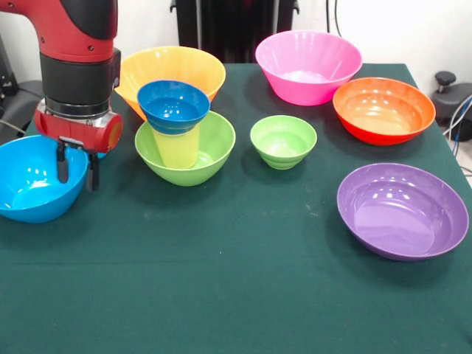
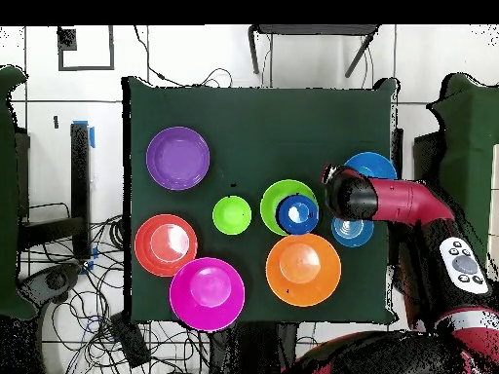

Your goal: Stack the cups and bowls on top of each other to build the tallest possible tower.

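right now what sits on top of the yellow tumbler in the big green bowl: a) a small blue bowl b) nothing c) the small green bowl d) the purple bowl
a: a small blue bowl rests on the yellow tumbler, which stands inside the large lime-green bowl; the purple bowl and the small green bowl sit apart on the table.

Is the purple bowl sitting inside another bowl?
No, the glossy purple plastic bowl sits alone on the green tablecloth, apart from the others.
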You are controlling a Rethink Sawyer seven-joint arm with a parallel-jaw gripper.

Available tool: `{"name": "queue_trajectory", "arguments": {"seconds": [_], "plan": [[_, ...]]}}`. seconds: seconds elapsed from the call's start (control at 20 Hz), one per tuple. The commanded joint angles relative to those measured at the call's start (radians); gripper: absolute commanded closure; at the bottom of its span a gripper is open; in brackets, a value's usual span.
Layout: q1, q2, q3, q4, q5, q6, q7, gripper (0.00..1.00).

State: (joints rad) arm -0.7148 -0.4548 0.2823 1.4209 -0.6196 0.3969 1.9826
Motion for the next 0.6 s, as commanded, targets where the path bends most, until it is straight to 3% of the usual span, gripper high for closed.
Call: {"name": "queue_trajectory", "arguments": {"seconds": [0.05, 0.6], "plan": [[-0.003, 0.062, 0.111, 0.037, -0.090, -0.064, -0.159, 1.00], [0.024, 0.030, 0.093, 0.051, -0.087, -0.052, -0.124, 1.00]]}}
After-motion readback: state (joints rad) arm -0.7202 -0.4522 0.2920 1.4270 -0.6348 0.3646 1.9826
